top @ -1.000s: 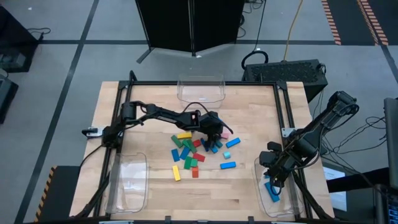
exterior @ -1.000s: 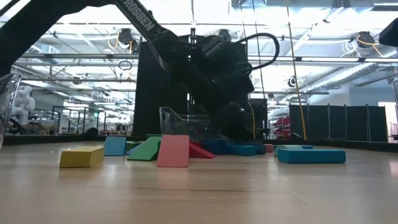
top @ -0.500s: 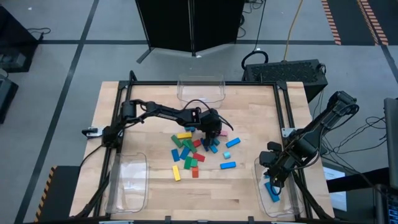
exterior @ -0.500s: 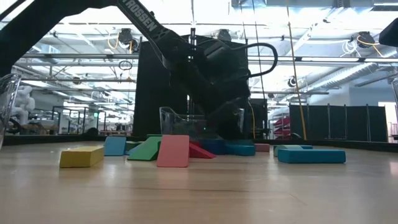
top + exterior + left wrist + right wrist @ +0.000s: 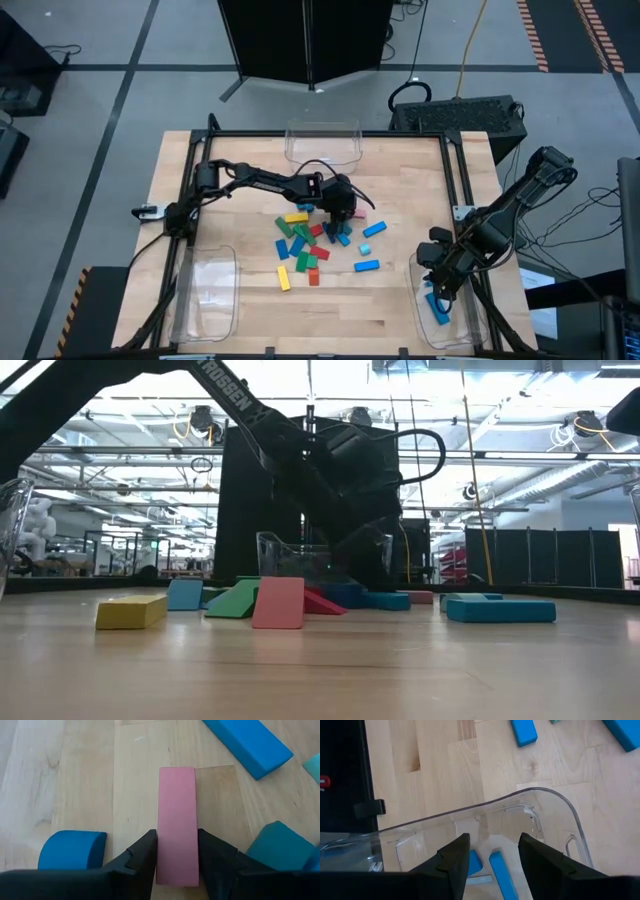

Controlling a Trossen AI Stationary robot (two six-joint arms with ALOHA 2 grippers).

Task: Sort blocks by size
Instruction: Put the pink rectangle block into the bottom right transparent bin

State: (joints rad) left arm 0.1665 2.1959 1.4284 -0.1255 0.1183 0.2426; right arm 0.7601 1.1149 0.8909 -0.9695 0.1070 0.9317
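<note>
A loose cluster of blocks (image 5: 312, 243) is spread flat on the middle of the desk (image 5: 255, 180): yellow, green, red, blue, cyan and pink pieces. A yellow bar (image 5: 284, 278) lies at the near edge of the cluster, a blue bar (image 5: 366, 266) and a cyan cube (image 5: 365, 248) toward the right. A pink bar (image 5: 177, 820) is clamped lengthwise between the fingers (image 5: 142, 857) of the left gripper (image 5: 177, 862). Two blue blocks (image 5: 490, 867) lie inside the right-hand bin (image 5: 570, 827).
</note>
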